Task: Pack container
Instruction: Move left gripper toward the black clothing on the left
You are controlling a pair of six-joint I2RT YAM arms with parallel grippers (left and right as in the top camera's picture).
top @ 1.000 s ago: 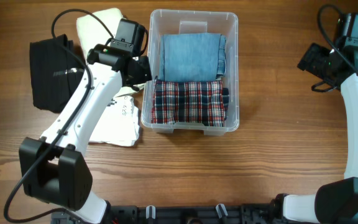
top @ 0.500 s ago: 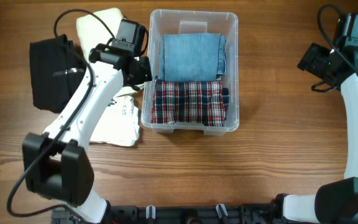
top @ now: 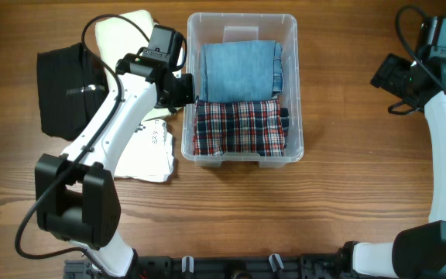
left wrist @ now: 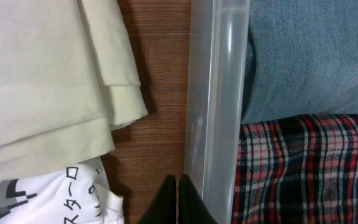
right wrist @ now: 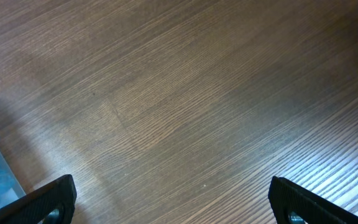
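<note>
1. While its jaws are pressed together, the left gripper (left wrist: 178, 200) touches the left wall of the bin (left wrist: 216, 93); the right gripper (right wrist: 176, 205) gapes over the table (right wrist: 179, 93), well apart.
2. Clear and ribbed, the bin sits mid-table holding folded denim (top: 237, 68) and plaid (top: 238, 128).

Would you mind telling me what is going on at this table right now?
The arms are packing folded clothes into the clear container. A blue denim piece and a plaid piece already lie inside. The left tool is shut on nothing, its tips right beside the container's left wall. A black garment, a cream one and a white printed one lie outside on the table. The right tool hangs open over the far right side.
</note>
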